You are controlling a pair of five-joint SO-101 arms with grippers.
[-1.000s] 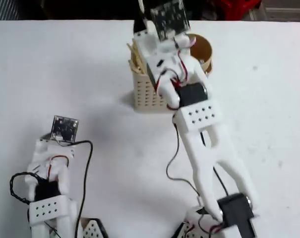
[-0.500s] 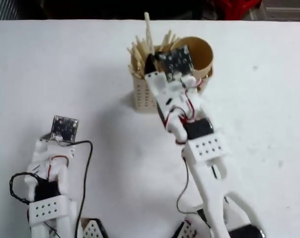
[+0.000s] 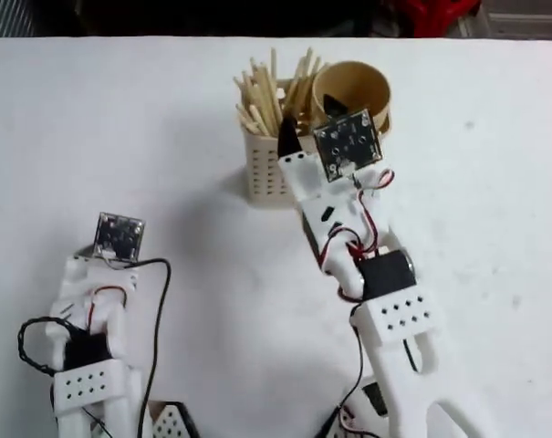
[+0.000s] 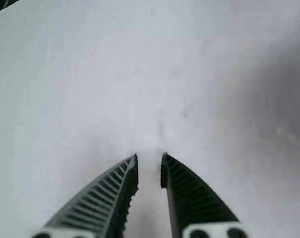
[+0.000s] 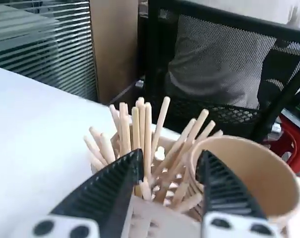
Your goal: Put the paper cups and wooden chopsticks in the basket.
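Fingers apart and empty, my right tool (image 5: 167,173) hangs over the basket (image 3: 262,182) of wooden chopsticks (image 3: 271,87), a paper cup (image 3: 353,87) touching it, my left tool (image 4: 150,166) nearly together above the surface (image 4: 140,74); loading looks done, so next comes a clean retreat.
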